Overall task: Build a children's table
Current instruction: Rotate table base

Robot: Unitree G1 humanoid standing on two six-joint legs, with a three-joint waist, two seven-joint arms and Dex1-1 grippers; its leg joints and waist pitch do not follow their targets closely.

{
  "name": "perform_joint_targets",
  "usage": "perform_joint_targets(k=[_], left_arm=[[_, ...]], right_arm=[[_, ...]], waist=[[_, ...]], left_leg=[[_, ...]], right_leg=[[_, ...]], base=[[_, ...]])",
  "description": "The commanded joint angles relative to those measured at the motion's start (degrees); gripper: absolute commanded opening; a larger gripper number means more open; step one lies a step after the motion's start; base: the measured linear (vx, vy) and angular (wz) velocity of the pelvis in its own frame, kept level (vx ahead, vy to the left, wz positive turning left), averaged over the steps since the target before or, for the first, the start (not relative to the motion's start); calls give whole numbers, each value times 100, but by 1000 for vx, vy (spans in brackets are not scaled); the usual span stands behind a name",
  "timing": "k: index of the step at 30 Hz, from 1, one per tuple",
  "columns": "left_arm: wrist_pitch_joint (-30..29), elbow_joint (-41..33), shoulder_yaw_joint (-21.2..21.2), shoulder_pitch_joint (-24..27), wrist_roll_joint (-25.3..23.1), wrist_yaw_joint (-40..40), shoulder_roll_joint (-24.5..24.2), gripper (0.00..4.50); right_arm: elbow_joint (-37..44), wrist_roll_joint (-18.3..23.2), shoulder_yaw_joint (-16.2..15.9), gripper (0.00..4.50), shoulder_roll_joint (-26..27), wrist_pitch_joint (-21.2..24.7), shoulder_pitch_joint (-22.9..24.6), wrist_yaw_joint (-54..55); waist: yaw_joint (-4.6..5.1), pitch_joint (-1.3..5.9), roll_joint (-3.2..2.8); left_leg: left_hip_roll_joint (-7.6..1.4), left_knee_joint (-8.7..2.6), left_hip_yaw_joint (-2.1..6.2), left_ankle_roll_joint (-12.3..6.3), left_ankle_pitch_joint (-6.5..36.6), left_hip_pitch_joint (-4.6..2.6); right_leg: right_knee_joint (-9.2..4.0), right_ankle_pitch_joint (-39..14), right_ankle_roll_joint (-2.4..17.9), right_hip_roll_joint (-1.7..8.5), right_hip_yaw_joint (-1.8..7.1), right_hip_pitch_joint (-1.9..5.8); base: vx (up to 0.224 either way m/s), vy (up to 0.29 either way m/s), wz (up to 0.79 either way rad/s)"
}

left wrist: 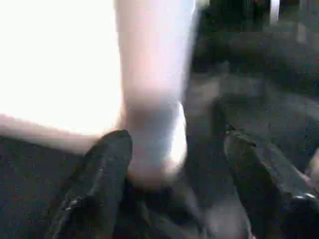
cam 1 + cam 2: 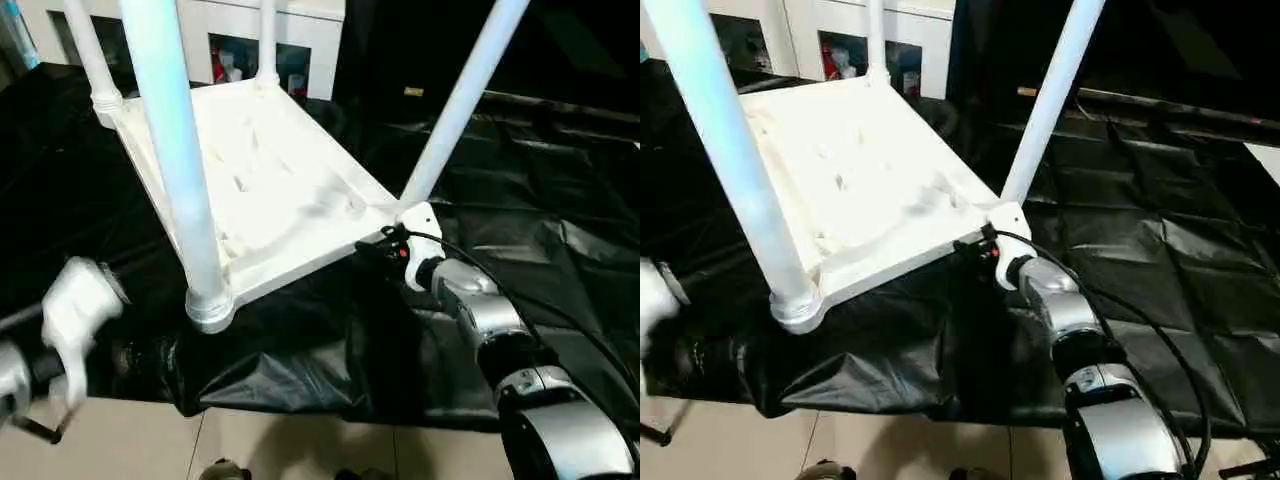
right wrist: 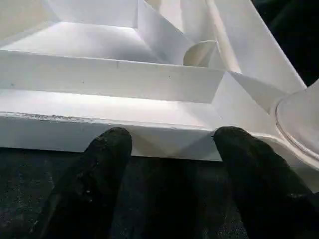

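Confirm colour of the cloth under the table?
Black, glossy and creased cloth; the table on it is white. Clearest in right eye view.

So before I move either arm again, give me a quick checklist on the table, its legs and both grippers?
1. Children's table upside down on the black cloth: ok.
2. Four legs standing in the corner sockets: ok; full seating cannot tell.
3. Near leg clear of left gripper: ok, fingers spread, leg ahead of them.
4. Right gripper at the table's edge by a corner: ok, only partly open.
5. Right fingers touching the rim: cannot tell.
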State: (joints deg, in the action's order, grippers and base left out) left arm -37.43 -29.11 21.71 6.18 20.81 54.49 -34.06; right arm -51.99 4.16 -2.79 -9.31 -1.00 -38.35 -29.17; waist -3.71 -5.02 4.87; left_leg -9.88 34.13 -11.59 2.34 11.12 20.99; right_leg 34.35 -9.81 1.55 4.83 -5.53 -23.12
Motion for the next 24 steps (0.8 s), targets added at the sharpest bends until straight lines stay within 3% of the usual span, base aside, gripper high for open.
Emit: perform_joint_targets(k=[1,4,5,9,12,13,15,17,19,23,24], left_arm=[[57,24,-20,-41,171,-70,54,381],[248,264,-147,-45,25,-102,-14,404],[344,426,-165,-56,-50,-107,-59,406],[533,871,-96,-258,-155,-80,-212,447],[562,921,-130,-590,57,-147,-55,450],[528,898,-234,-803,186,-207,77,450],[466,884,-511,-1173,427,-306,386,450],[456,854,-808,-1374,570,-359,685,450],[425,874,-1222,-1544,688,-326,1028,450],[496,980,-1608,-1625,561,-226,1179,450],[589,1143,-1969,-1734,416,-118,1319,450]], right_arm=[[-29,31,32,315,-81,-65,99,48],[4,58,107,315,-90,-142,220,60],[49,49,128,315,-90,-171,284,56],[262,25,116,315,-59,-184,505,13],[326,35,91,315,-13,-167,581,-4],[276,17,68,315,18,-192,585,8],[130,-41,52,315,72,-213,539,98],[-9,-76,69,315,131,-181,467,237],[-215,-162,53,315,215,-205,347,437],[-358,-199,47,315,302,-209,237,548],[-517,-236,21,315,407,-247,99,606]], waist=[[0,407,-194],[7,451,-192],[0,446,-252],[1,426,-264],[-15,411,-284],[-28,408,-316],[-63,390,-271],[-90,384,-264],[-109,401,-246],[-143,425,-247],[-148,430,-344]], left_leg=[[-396,-504,185,254,1126,-113],[-380,-461,170,96,902,-92],[-377,-456,168,67,942,-101],[-390,-477,188,172,1445,-132],[-398,-487,204,289,1697,-159],[-396,-486,212,313,1774,-167],[-392,-484,219,394,2125,-217],[-396,-495,246,379,2054,-165],[-398,-480,239,383,1976,-182],[-396,-480,238,339,1793,-152],[-396,-478,247,359,1784,-158]], right_leg=[[-251,-655,1292,420,403,234],[-226,-396,1382,432,409,290],[-242,-453,1390,429,409,275],[-319,-1138,1282,419,416,262],[-347,-1445,1248,427,420,238],[-348,-1494,1249,432,419,233],[-409,-1989,1159,449,413,207],[-410,-2128,1091,474,417,243],[-422,-2219,1030,480,416,231],[-393,-2028,996,464,415,244],[-373,-1944,1019,463,414,241]], base=[[0,0,0],[0,0,0],[0,0,0],[0,0,0],[0,0,0],[0,0,0],[0,0,0],[0,0,0],[0,0,0],[0,0,0],[0,0,0]])
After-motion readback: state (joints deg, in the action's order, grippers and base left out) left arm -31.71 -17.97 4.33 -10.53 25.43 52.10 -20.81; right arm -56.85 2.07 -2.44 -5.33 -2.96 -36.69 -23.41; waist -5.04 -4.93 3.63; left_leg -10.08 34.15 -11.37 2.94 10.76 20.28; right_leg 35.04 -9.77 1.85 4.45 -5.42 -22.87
